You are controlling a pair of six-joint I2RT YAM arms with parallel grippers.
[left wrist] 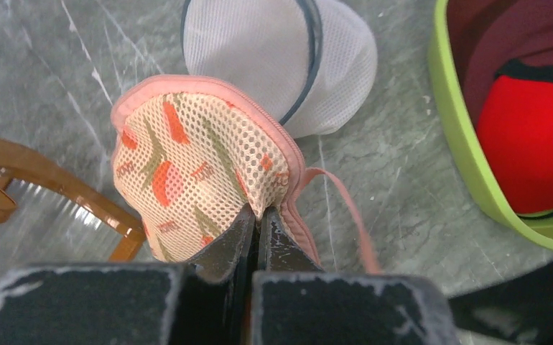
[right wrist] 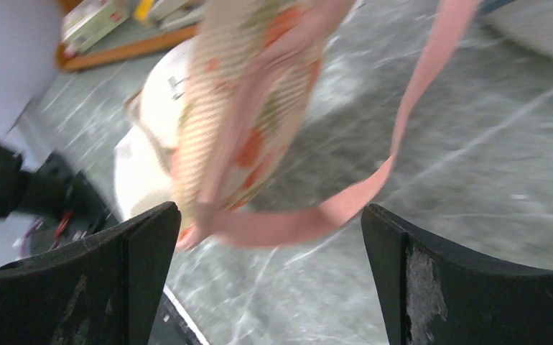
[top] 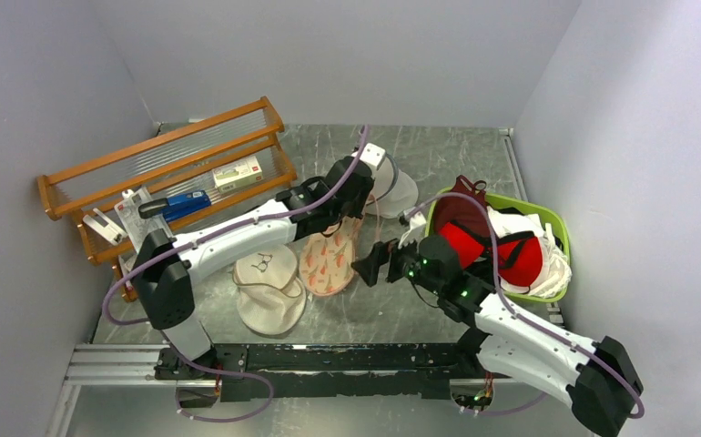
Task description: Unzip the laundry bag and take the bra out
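It was a robot test booth: plain pale walls [top: 329,55] boxed in a grey marbled counter [top: 456,155], an aluminium rail [top: 110,364] along the bottom edge.

One camera is looking down from above over the whole table [top: 438,155]; both wrist cameras are viewing the laundry bag [left wrist: 202,158] close up.
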